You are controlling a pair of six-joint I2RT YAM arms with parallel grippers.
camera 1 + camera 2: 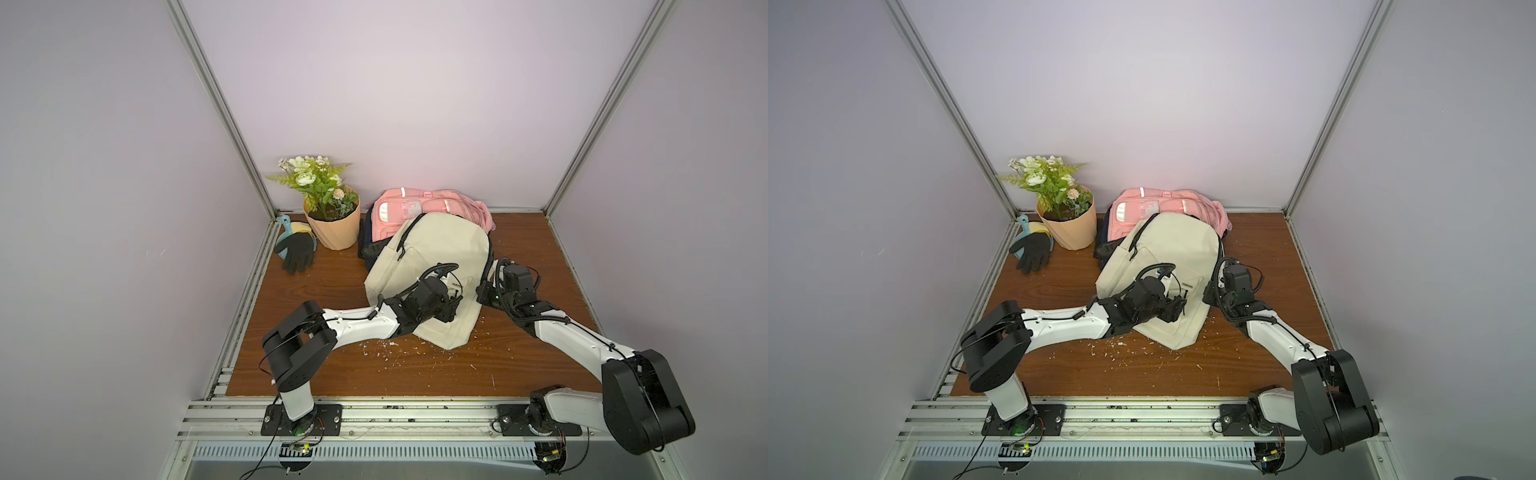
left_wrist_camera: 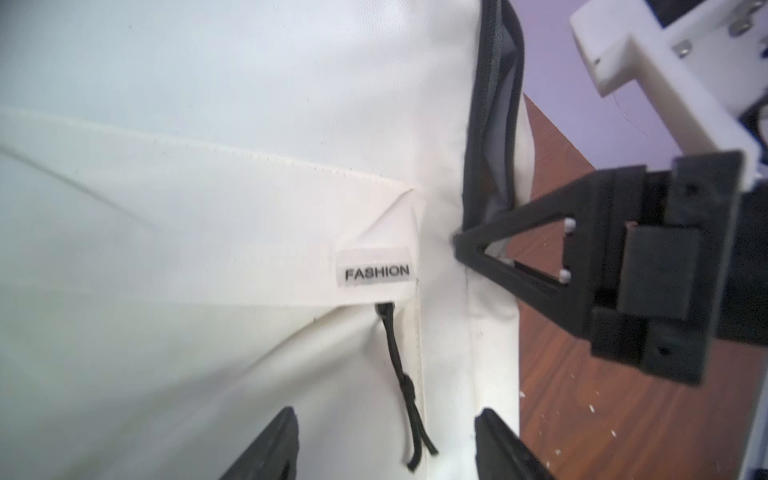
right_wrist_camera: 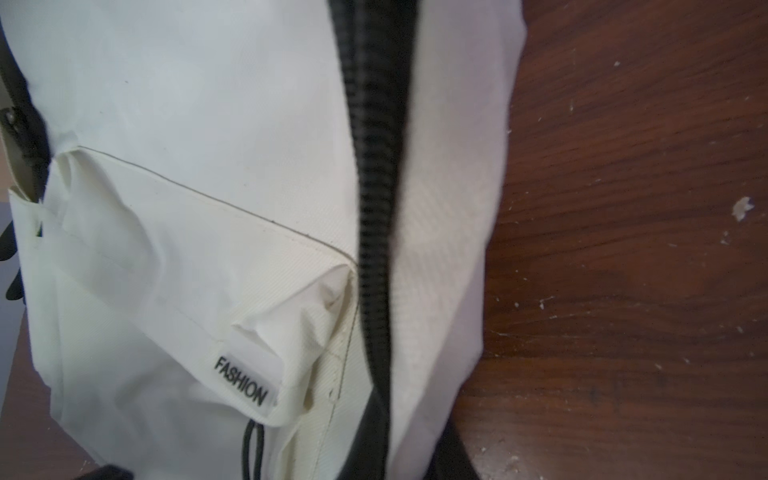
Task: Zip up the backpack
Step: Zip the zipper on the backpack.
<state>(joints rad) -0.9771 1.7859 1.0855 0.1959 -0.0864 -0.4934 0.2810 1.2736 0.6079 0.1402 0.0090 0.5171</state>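
A cream backpack (image 1: 436, 249) (image 1: 1175, 245) lies flat on the wooden table in both top views. Its black main zipper (image 2: 494, 124) (image 3: 374, 208) runs along the right side and gapes open, showing grey lining. My right gripper (image 1: 484, 291) (image 2: 459, 243) sits at that side. Its fingertips are pinched together at the lower end of the open zipper, and the pull itself is hidden. My left gripper (image 1: 456, 298) (image 2: 386, 411) hovers open over the front pocket. Its fingers straddle the pocket's black pull cord (image 2: 405, 374) below the FASHION label (image 2: 376, 272).
A pink backpack (image 1: 415, 203) lies behind the cream one, over a dark bag (image 1: 368, 245). At the back left stand a flower pot (image 1: 334, 228), a black glove (image 1: 297, 253) and a blue scoop (image 1: 286, 232). White crumbs (image 1: 386, 349) dot the table, and walls close three sides.
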